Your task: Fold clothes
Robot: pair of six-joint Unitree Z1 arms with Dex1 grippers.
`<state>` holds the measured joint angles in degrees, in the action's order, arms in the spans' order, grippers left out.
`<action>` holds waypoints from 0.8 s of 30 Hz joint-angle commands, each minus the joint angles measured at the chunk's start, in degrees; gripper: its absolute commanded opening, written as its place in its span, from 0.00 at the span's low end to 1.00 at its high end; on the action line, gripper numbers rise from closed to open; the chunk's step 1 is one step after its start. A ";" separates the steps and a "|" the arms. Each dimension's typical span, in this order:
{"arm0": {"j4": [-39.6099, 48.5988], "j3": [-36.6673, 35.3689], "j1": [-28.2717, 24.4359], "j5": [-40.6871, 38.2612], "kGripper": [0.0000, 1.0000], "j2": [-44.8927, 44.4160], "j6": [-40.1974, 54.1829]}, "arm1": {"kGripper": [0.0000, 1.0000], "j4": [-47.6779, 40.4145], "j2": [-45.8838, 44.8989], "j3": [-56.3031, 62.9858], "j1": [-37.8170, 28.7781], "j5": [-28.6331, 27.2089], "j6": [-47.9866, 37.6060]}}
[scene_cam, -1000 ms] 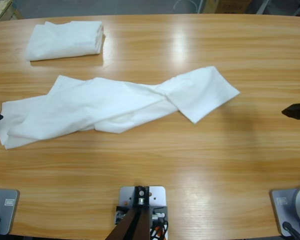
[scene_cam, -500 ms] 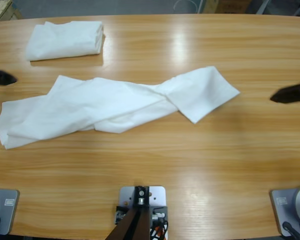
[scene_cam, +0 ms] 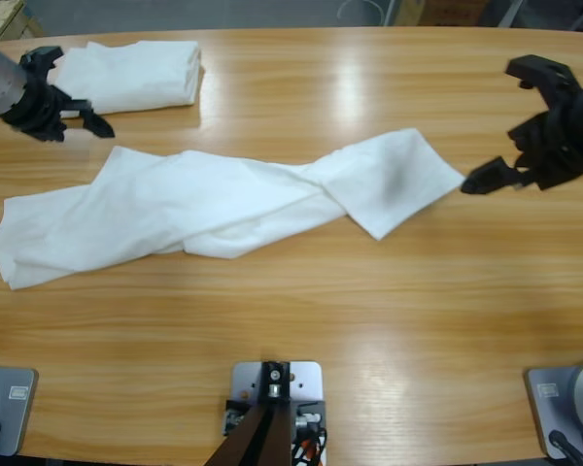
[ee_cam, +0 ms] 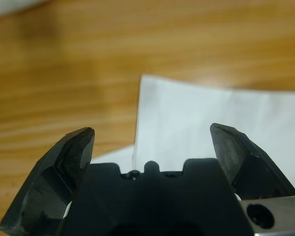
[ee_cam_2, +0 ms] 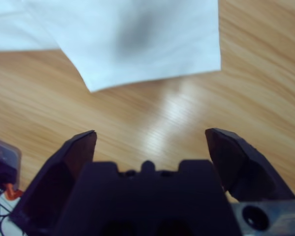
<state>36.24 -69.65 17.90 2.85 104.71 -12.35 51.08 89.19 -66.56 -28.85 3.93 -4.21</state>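
Both arms just swung in from the frame edges: left claw [scene_cam: 66, 105] upper left, right claw [scene_cam: 510, 121] at right, both spread wide and empty. Twisted T-shirt [scene_cam: 223, 204] lies mid-counter [scene_cam: 369, 330], ungrabbed.

Table [scene_cam: 301, 320]: wood with a straight lengthwise grain and a smooth, glossy varnish; pale glare patches sit at upper centre of the high view. Loose T-shirt [scene_cam: 223, 204]: soft white matt cloth, creased and twisted at mid-length, with no sheen. Folded T-shirt [scene_cam: 126, 76], upper left of the frame: the same matt white cloth, lying in layers. Left gripper [scene_cam: 63, 102] and right gripper [scene_cam: 525, 131]: black, hard, dull-finished material; in the wrist views the jaw faces appear scuffed and faceted.
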 commanded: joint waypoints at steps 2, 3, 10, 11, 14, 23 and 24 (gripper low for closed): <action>-0.61 -4.79 -1.06 -0.09 0.87 12.02 -0.08 | 0.89 -2.25 8.27 -1.56 -0.77 2.27 -0.71; -0.52 -4.72 -1.11 -0.18 0.87 12.99 -0.71 | 0.89 -2.35 8.60 -1.56 -0.77 2.40 -0.71; -0.36 -4.97 -1.03 -3.68 0.87 18.65 -3.89 | 0.89 -3.88 10.43 -1.50 -0.77 2.93 -0.71; 0.06 -4.90 -1.03 -3.82 0.87 18.91 -3.91 | 0.89 -3.88 10.48 -1.47 -0.77 2.93 -0.71; 1.54 -4.67 -0.94 -4.54 0.69 19.56 -4.22 | 0.89 -3.99 10.48 -1.47 -0.77 2.96 -0.71; 3.14 -4.51 -0.50 -4.78 0.00 17.88 -1.83 | 0.89 -5.04 10.57 -1.47 -0.77 3.63 -0.71; 3.14 -4.46 -0.50 -4.59 0.00 17.58 -1.68 | 0.89 -5.11 10.53 -1.47 -0.77 3.91 -0.71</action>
<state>37.98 -75.94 17.20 -0.84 118.91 -15.68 47.19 97.82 -67.76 -28.98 5.82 -4.33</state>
